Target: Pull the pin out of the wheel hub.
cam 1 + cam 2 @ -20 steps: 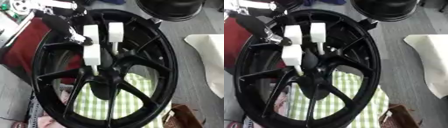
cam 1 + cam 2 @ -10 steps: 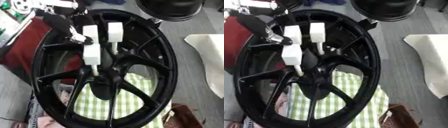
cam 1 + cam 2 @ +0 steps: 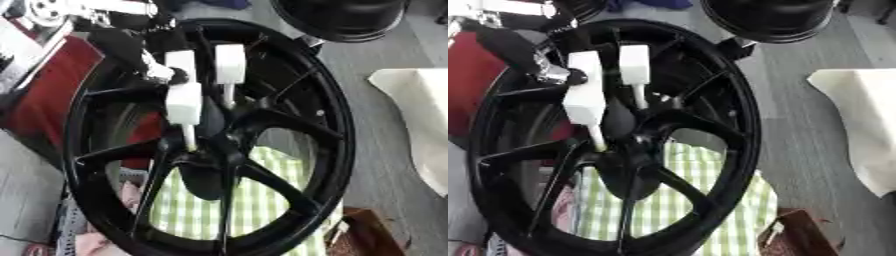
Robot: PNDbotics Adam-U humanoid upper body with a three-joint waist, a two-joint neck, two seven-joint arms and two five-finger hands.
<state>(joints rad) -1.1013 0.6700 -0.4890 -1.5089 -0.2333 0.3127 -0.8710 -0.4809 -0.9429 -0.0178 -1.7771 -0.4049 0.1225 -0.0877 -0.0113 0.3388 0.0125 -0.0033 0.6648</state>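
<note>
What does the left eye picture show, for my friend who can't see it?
A big black wheel hub fills the picture, with three white-handled pins standing near its middle. The robot's left hand touches one from the upper left; green checked cloth lies underneath.

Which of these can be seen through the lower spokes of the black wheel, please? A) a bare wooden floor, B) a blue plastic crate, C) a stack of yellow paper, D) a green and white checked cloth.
D: a green and white checked cloth shows in the gaps between the lower spokes of the black wheel, below the hub.
</note>
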